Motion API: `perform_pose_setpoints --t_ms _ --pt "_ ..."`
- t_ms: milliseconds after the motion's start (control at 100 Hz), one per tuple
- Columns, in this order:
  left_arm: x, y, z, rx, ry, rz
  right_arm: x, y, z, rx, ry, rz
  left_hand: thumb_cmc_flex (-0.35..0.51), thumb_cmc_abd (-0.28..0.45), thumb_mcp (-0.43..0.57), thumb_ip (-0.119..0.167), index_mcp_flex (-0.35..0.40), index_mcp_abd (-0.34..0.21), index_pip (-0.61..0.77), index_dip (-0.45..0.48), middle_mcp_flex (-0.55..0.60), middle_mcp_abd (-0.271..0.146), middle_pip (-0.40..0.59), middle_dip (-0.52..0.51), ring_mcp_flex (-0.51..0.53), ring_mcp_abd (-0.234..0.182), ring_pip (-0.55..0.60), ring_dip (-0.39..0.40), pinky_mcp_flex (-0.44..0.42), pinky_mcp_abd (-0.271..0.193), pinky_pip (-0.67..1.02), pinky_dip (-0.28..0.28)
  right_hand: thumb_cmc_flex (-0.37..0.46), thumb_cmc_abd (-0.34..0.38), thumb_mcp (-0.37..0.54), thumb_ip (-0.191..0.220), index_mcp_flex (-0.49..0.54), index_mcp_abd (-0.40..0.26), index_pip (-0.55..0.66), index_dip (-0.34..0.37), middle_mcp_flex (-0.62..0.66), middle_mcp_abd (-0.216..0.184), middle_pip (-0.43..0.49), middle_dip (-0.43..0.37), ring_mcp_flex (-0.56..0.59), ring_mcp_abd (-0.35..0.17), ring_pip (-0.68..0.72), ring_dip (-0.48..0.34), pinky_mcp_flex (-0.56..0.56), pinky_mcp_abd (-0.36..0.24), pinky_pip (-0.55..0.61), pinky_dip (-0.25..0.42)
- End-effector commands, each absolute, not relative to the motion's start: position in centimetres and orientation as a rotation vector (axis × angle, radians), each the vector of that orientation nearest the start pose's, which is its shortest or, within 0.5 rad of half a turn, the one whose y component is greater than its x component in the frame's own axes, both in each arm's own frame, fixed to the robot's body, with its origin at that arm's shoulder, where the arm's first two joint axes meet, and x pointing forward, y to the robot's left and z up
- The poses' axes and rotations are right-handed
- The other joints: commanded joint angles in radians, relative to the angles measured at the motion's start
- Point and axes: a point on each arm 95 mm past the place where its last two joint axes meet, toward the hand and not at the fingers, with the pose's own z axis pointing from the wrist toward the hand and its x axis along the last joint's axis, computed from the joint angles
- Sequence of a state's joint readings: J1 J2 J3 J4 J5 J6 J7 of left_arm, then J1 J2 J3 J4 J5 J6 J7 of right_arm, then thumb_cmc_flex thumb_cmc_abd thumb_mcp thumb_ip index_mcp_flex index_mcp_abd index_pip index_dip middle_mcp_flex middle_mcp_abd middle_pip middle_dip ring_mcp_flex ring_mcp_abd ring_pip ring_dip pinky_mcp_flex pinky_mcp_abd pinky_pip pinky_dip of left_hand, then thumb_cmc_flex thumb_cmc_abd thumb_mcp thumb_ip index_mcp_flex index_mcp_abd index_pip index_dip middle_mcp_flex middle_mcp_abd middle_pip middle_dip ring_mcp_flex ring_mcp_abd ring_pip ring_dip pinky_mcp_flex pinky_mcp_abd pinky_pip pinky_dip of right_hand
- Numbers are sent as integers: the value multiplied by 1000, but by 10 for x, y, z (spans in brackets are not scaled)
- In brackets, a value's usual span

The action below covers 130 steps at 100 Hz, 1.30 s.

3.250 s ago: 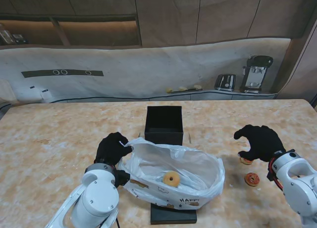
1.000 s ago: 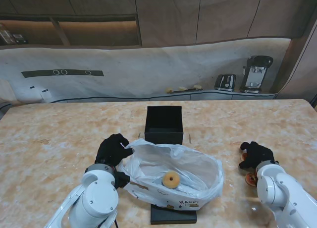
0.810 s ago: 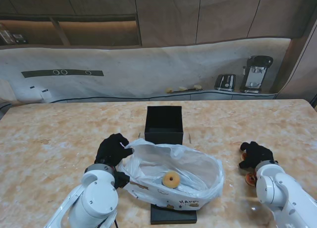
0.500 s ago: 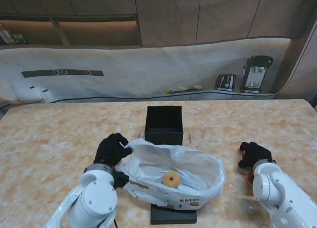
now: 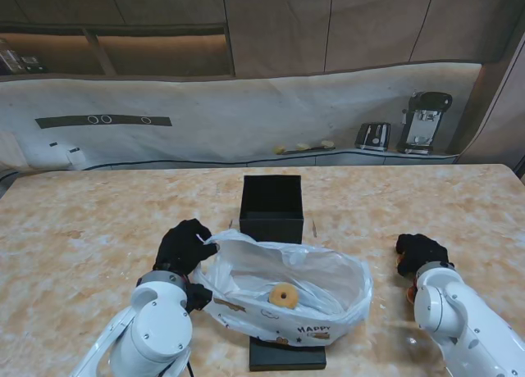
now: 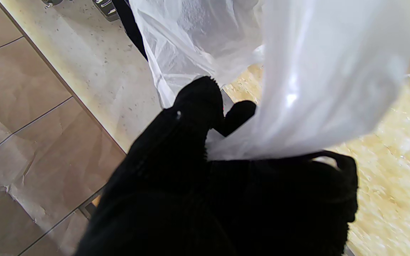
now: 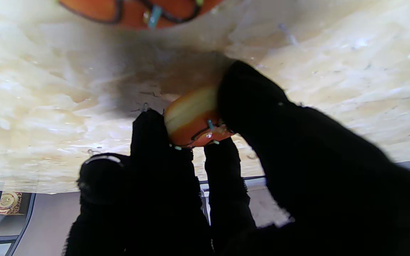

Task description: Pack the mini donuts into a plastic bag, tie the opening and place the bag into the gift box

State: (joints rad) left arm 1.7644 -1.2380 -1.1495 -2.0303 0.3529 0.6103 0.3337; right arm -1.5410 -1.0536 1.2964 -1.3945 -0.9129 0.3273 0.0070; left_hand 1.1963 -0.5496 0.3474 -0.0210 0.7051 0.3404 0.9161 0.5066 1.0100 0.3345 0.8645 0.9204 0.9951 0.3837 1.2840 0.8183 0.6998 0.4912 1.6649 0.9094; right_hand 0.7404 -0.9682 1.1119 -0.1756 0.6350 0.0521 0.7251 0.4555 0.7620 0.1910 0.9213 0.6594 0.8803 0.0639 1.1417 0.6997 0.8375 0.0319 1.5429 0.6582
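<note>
A white plastic bag [image 5: 287, 287] lies open in the middle of the table with one mini donut [image 5: 284, 294] inside. My left hand [image 5: 185, 246] is shut on the bag's left rim [image 6: 262, 135], holding the mouth up. My right hand [image 5: 420, 251], far right, is closed around a glazed mini donut [image 7: 194, 122], pinched between thumb and fingers just off the table. Another orange-iced donut [image 7: 137, 12] lies on the table close by; in the stand view it peeks out beside my right wrist [image 5: 409, 293]. The black gift box [image 5: 271, 205] stands open beyond the bag.
A flat black lid [image 5: 287, 354] lies under the bag's near side. The marble table [image 5: 82, 246] spreads out to the left. A counter with appliances [image 5: 422, 123] runs along the back wall.
My right hand pulled back toward me, dropped onto the donuts at the right and closed on one of them. My left hand kept hold of the bag rim.
</note>
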Motion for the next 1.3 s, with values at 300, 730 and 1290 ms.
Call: perform_pose_setpoints --t_ms 300,730,1290 --pt "329 -59 -261 -2009 612 -1641 398 -113 -375 1582 1195 1068 28 6 -14 21 -24 -14 34 0 -25 -12 -4 7 -16 27 -3 21 -8 -7 4 28 111 -59 110 -11 158 -64 113 12 79 -14 28 79 79 109 65 -22 96 -119 61 29" --pt "329 -62 -261 -2016 606 -1634 387 -86 -294 1519 1135 1452 28 3 -13 21 -21 -11 33 -1 -22 -9 -4 6 -13 26 -5 20 -8 -8 4 32 110 -55 116 -11 161 -60 119 -5 81 -13 21 83 74 121 61 -18 95 -113 55 38" --pt "328 -63 -261 -2025 589 -1638 362 -6 -225 1482 1353 1959 30 -6 -6 20 -10 -1 30 -6 -11 0 -2 -1 13 8 -10 10 20 -21 12 19 105 -46 111 -8 169 -62 110 -14 85 -9 12 84 74 121 57 -8 91 -104 53 50"
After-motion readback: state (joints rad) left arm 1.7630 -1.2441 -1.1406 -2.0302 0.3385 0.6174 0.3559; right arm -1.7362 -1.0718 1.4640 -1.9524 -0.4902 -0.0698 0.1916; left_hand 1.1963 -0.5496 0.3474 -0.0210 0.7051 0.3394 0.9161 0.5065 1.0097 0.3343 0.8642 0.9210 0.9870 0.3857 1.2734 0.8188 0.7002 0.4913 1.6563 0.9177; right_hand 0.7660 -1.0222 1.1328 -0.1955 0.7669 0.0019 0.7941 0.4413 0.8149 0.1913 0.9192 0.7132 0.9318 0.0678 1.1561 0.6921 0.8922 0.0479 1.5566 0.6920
